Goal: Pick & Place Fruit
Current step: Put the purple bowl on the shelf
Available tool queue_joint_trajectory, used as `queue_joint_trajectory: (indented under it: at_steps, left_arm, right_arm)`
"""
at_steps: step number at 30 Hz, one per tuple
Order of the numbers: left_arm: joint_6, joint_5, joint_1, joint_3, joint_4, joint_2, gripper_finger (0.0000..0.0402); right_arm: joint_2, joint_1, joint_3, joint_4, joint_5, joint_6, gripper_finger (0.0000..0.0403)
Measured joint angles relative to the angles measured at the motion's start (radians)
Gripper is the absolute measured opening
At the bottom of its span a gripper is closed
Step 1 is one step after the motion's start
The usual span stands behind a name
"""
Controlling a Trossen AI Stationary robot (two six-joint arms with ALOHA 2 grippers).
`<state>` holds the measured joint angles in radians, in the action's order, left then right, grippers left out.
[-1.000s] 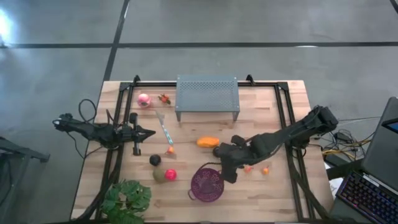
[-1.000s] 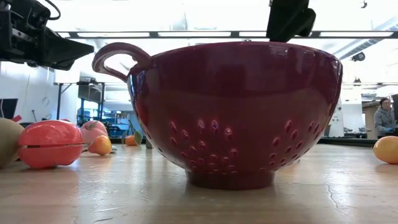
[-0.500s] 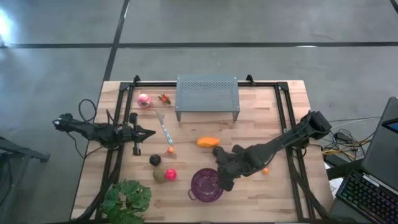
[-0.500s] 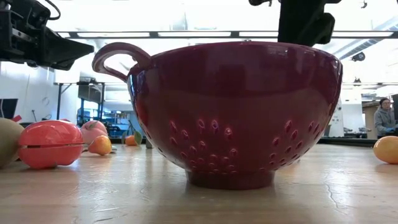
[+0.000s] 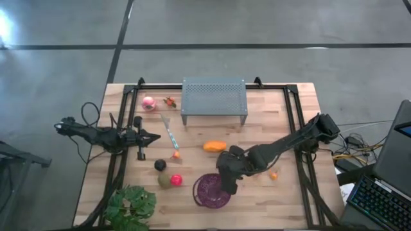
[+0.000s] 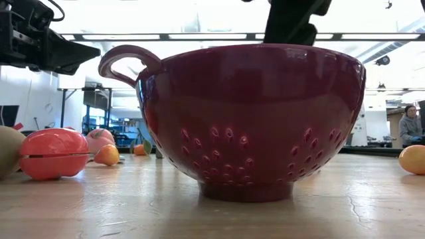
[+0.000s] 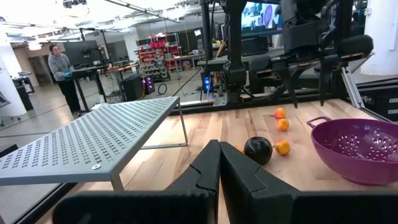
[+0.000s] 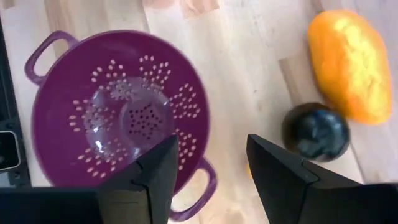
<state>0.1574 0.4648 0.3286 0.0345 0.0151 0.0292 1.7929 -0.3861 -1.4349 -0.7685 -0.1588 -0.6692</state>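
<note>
Your right gripper (image 5: 226, 186) hangs over the bowl's (image 5: 207, 196) rim, fingers apart and holding nothing. Your left gripper (image 5: 156, 136) waits closed and empty at the table's (image 5: 270, 102) left side.

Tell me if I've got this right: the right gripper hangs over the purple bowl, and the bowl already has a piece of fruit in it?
Not quite. The right gripper does hang over the purple bowl, but the right wrist view shows the bowl empty, with no fruit in it.

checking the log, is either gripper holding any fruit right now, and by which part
Nothing is held. The right gripper hangs open and empty above the purple bowl; the left gripper is shut on nothing.
</note>
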Motion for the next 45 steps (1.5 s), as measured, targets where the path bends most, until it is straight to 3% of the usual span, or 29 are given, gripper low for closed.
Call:
queue_joint_trajectory:
  at_steps: [7,19,45]
  left_arm:
    - [0.0,0.0,0.0,0.0,-0.002,0.0,0.0012]
    - [0.0,0.0,0.0,0.0,-0.005,0.004,0.0012]
    - [0.0,0.0,0.0,0.0,-0.006,0.006,0.0012]
  right_arm:
    - [0.036,0.036,0.0,0.044,0.073,0.065,0.0167]
    - [0.117,0.037,-0.001,0.053,0.085,0.106,0.0184]
    - [0.147,0.037,0.001,0.049,0.088,0.101,0.0093]
